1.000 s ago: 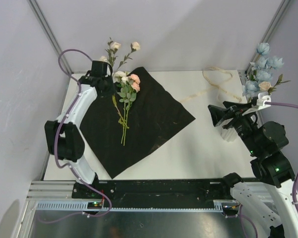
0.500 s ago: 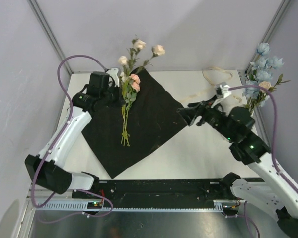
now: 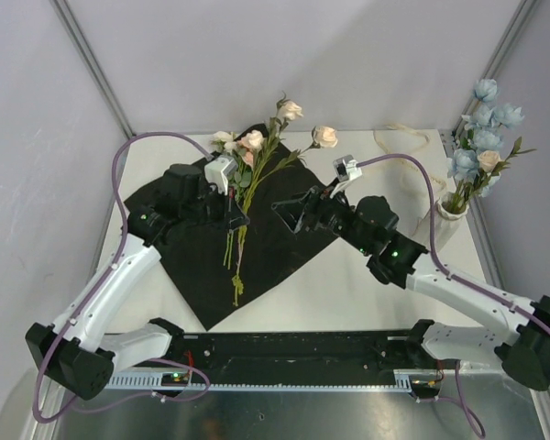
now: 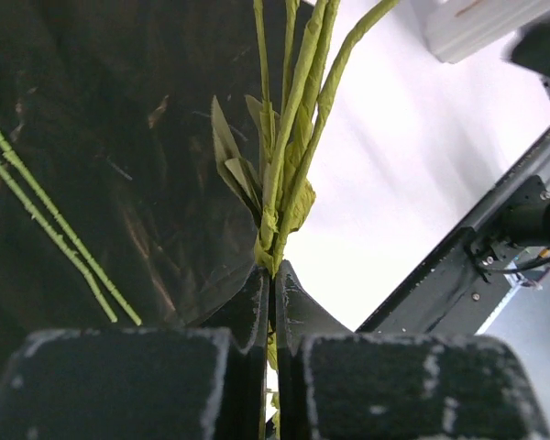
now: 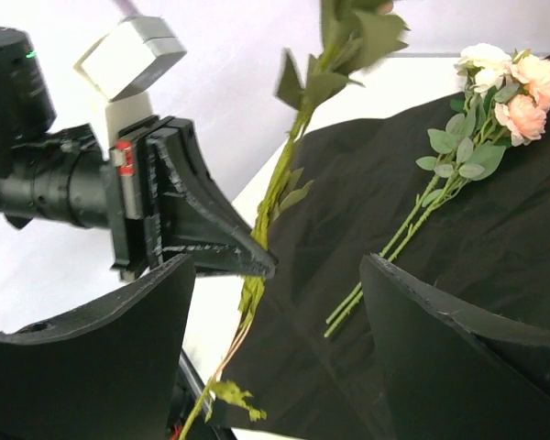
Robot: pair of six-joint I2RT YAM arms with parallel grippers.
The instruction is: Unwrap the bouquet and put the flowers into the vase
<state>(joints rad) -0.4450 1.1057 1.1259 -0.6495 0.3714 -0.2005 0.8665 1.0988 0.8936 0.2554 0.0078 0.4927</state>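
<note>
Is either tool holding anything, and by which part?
The left tool grips some flowers by their lower stems; the right tool is open and empty.

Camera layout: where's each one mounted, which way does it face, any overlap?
Top external: above and behind the bases, looking down at the table; both arms show.
Left wrist: looks along the shut left gripper at its flower stems over the black sheet.
Right wrist: looks out through the open right gripper at the left gripper.
Shared: both wrist views show those stems and the sheet.
</note>
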